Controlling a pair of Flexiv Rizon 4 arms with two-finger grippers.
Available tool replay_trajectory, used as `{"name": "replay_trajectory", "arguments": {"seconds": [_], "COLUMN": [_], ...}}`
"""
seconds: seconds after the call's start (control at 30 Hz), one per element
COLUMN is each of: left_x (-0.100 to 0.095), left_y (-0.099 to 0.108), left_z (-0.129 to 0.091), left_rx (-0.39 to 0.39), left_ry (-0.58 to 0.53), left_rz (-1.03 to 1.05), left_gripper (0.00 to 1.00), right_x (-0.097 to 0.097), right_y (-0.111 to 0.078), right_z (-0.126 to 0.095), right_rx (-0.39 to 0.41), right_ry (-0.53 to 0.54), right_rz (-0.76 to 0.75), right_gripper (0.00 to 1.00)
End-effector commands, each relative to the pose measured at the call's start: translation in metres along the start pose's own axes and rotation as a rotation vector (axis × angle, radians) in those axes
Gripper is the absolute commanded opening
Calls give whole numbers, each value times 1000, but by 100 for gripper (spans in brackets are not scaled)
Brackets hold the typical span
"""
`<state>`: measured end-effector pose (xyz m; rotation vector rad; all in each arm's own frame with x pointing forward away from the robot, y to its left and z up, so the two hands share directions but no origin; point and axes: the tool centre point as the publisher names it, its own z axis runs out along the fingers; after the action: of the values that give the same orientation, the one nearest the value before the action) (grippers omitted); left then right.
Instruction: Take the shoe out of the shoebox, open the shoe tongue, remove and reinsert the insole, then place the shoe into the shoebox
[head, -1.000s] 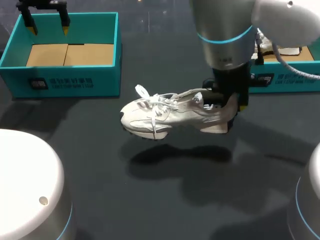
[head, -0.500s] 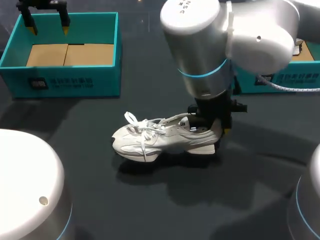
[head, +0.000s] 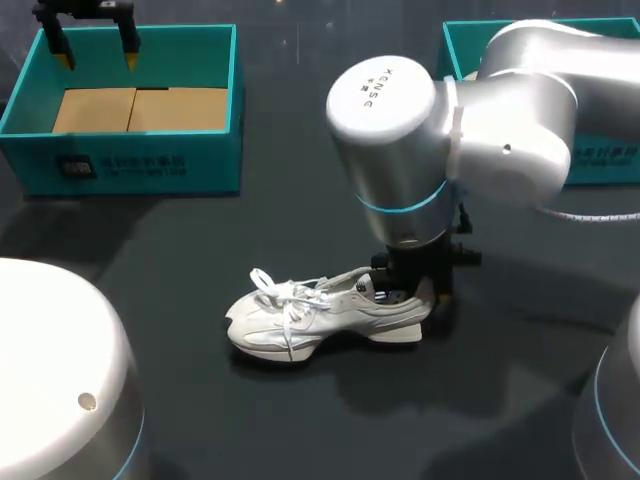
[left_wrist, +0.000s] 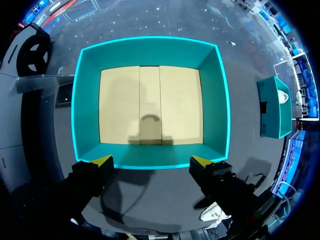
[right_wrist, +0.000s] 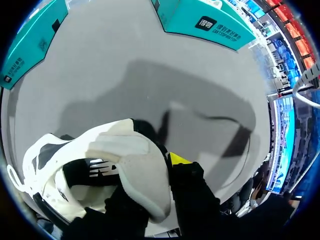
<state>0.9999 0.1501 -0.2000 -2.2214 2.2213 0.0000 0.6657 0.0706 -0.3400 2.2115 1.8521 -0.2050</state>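
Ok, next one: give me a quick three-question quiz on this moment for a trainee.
1. True or false: the shoe lies inside the left box.
2. The right hand grips the shoe at its: A) toe B) heel C) laces.
3. Fill in: the left hand hangs over that box with its fingers ___.
Key: 1 false; 2 B; 3 open.
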Motion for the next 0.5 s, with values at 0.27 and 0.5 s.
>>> {"name": "replay_trajectory", "arguments": {"seconds": [0.27,0.5], "left_x": [0,0], "left_y": [0,0], "left_z": [0,0], "left_rx": [0,0], "left_ry": [0,0], "left_rz": [0,0], "left_gripper": [100,100], "right_x": [23,23], "right_y": [-2,3], "right_z": [22,33], "right_rx": [16,37], "right_ry": [-17,-23], "right_rz": [197,233], "right_gripper": [0,0]}}
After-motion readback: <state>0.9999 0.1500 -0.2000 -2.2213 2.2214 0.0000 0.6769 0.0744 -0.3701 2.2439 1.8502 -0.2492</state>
